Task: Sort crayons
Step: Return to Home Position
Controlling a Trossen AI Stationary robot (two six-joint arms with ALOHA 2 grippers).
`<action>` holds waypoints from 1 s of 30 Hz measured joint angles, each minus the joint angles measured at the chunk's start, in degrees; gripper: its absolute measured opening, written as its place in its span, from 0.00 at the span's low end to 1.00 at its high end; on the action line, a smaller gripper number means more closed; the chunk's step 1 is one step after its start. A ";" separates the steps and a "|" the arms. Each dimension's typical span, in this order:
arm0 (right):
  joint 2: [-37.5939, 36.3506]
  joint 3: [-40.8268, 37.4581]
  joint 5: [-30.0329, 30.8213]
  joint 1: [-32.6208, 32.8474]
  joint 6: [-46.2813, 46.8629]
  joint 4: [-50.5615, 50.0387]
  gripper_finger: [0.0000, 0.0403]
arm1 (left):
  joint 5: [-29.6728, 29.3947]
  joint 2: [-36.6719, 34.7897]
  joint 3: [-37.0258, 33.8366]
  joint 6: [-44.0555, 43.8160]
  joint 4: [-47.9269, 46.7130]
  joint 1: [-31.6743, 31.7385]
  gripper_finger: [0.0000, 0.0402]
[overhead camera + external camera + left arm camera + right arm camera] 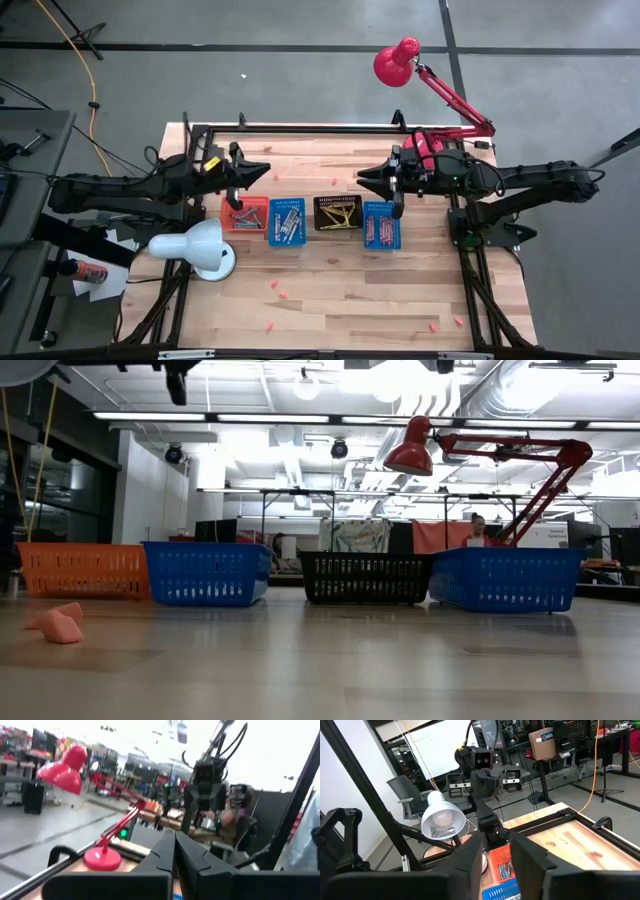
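The crayons (381, 226) lie inside four baskets set in a row across the middle of the desk (350, 290). There are pinkish sticks in the right blue basket (381, 240), yellow ones in the black basket (337, 200), pale ones in the left blue basket (287, 240), and a few in the orange basket (258, 205). Several loose chunky pink pieces (276, 284) lie scattered on bare wood nearer the front edge, well apart from every basket (the low view shows a couple of them close to its lens). Behind the row, the left tool (266, 172) hangs clear of the desk with its fingers closed together on nothing, and the right tool (362, 180) faces it with a narrow gap between its fingers, also carrying nothing. Both arms look drawn in toward a resting pose, so the sort reads as done. The loose pink pieces are little risk. They are small and blocky, so a bump to the desk would not easily roll them off the front edge. The left arm's elbow sits near the white lamp (195, 245), and the right arm is close to the base of the red lamp (397, 62). A careless swing of either arm could knock a lamp into the baskets and spill them.
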 joint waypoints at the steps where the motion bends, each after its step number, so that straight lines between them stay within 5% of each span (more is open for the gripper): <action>1: 0.00 0.00 -0.50 -0.33 0.00 0.00 0.24 | -0.02 -0.88 -0.93 0.03 1.16 0.00 0.00; 8: 0.00 0.00 -5.11 -2.32 -0.50 0.00 0.02 | -1.11 -6.50 -8.74 -0.04 5.28 1.68 0.00; 21: 0.00 0.00 -6.77 -2.45 -1.97 -0.04 0.00 | 0.61 -19.91 -27.64 -9.42 20.46 1.69 0.00; 30: -1.07 0.00 -6.75 -2.45 3.10 -1.74 0.00 | -0.71 -21.49 -27.83 -7.63 17.77 -3.08 0.00</action>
